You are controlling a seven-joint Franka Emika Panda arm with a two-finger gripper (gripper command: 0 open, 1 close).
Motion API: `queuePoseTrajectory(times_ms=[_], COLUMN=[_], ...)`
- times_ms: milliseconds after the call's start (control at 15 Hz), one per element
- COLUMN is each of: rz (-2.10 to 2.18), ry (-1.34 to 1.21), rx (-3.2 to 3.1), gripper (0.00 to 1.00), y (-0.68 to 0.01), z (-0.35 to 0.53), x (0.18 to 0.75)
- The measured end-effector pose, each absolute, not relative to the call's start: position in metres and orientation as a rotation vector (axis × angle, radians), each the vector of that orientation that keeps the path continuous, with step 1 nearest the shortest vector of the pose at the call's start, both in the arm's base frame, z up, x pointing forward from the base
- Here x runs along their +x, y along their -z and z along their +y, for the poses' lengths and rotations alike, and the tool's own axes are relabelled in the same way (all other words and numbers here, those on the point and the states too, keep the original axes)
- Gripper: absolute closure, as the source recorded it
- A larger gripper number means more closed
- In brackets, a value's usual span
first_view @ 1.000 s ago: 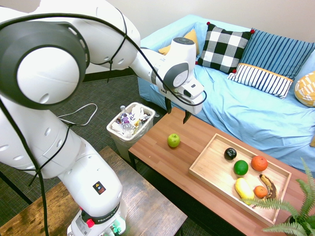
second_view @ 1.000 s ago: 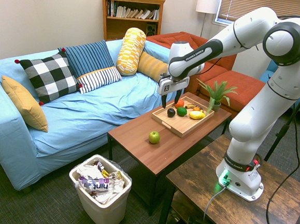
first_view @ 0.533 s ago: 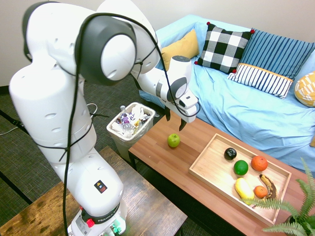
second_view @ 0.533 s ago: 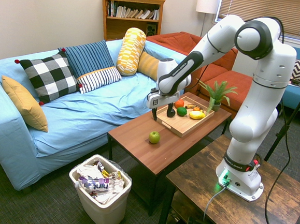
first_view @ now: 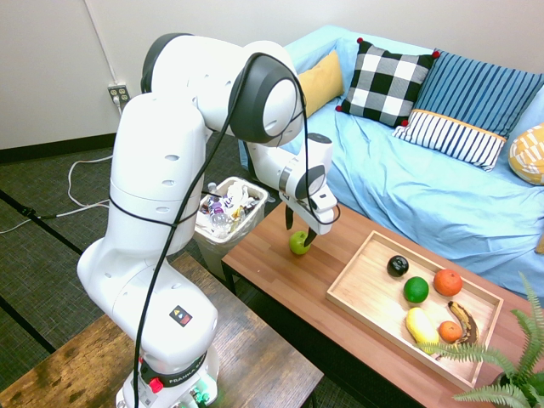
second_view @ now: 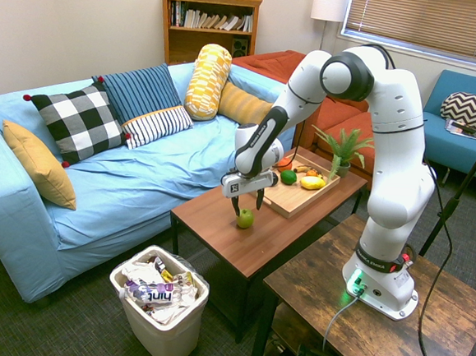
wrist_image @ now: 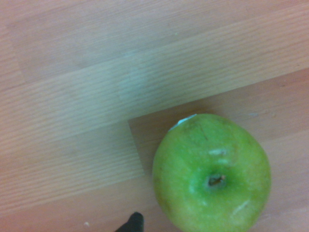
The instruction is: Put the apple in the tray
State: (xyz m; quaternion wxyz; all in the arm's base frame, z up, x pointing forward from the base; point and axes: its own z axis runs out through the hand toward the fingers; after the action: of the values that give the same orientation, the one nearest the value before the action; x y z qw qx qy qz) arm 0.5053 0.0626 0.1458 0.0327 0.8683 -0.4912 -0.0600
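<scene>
The yellow-green apple (first_view: 298, 244) (second_view: 245, 219) rests on the brown wooden coffee table (first_view: 289, 289), near its trash-bin end. My gripper (first_view: 299, 233) (second_view: 247, 207) hangs open just above it, one finger on each side of the fruit's top, apparently without touching it. From the wrist view the apple (wrist_image: 211, 173) fills the lower right, dimpled top facing the camera. The light-wood tray (first_view: 365, 289) (second_view: 277, 199) lies further along the table and holds a dark round fruit, a deep-green one, two orange ones, a lemon and a banana.
A white trash bin (first_view: 226, 212) (second_view: 160, 302) full of wrappers stands on the floor off the table's end. The blue sofa (first_view: 442, 187) with several cushions runs along the table's far side. A potted fern (first_view: 510, 374) sits at the tray end.
The gripper has swung from above the table's middle toward the apple and come down, so its open fingers now flank the fruit. The apple and tray have not moved.
</scene>
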Motion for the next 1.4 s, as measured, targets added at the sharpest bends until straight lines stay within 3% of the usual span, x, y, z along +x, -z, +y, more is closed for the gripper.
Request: queuePoseTrajectory(times_ms=[267,333,1067,1400], rz=[-1.521,-1.522,-1.554,-1.657], ry=[0.214,0.219,0.250,0.107], rx=[2.652,2.653,2.653,2.639], gripper=[0.00,1.00,1.00,1.00], y=[-0.117,-0.113,-0.109,-0.176], z=[0.061,0.061,0.054,-0.002], x=[0.516,0.518,0.523,0.531])
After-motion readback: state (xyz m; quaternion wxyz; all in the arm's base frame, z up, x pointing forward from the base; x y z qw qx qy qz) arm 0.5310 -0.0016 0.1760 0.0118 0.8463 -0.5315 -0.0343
